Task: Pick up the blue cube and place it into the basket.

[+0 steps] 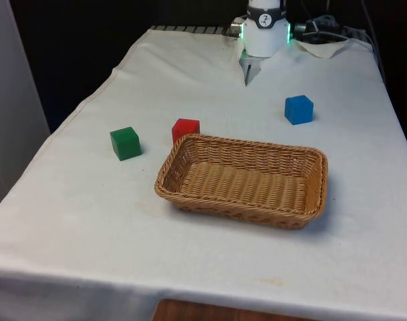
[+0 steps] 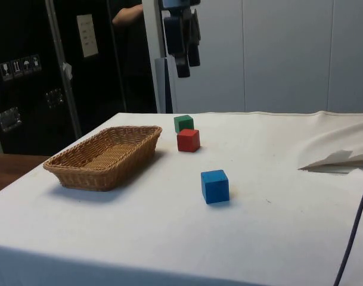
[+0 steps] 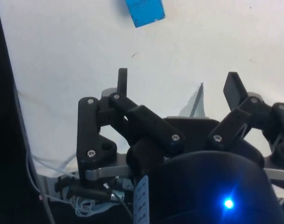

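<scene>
In the front view there are three cubes and one basket on the worktop, which is covered with a white cloth. The blue cube stands toward the front view's right, beyond the far right corner of the basket and apart from it. The red cube stands just behind the basket's far left corner, very near to the rim. The green cube is further to the front view's left, apart from the red one. The basket is one woven, rectangular tray, and nothing lies inside it. The gripper hangs above the far part of the worktop, well apart from the blue cube.

In the side view the same count holds: one blue cube nearest to the camera, the red cube and the green cube behind it, and the basket beside them. The gripper is high above the worktop. The cubes carry no writing that I can read.

In the wrist view the jaws are spread apart and hold nothing; one blue cube lies on the cloth beyond the gripper.
</scene>
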Motion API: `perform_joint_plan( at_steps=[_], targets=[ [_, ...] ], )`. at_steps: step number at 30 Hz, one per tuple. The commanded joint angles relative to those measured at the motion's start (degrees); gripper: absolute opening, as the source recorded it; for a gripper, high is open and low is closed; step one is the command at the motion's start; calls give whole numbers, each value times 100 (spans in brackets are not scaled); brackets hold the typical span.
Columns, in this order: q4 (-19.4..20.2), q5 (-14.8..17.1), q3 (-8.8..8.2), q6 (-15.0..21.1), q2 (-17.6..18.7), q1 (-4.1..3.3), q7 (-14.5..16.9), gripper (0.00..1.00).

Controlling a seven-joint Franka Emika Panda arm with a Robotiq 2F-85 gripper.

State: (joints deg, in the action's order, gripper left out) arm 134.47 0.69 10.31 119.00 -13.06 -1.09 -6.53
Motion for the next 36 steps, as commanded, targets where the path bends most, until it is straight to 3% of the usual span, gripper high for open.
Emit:
perform_joint_plan(
  at_steps=[1, 6, 7, 8, 14, 15, 23, 25, 36],
  targets=[
    [120, -17, 29, 155, -46, -17, 11, 100],
    [355, -29, 109, 453, -34, -11, 63, 100],
    [286, 0, 92, 344, 0, 0, 69, 100],
    [435, -34, 132, 556, -29, -11, 80, 100],
    [682, -52, 201, 825, -17, -6, 143, 100],
    [636, -11, 189, 739, 0, 0, 155, 100],
    [1043, -183, 269, 1278, 34, 0, 252, 100],
    [1049, -149, 258, 1243, 34, 0, 286, 100],
    [1427, -453, 315, 1799, 69, 6, 264, 100]
  ],
)
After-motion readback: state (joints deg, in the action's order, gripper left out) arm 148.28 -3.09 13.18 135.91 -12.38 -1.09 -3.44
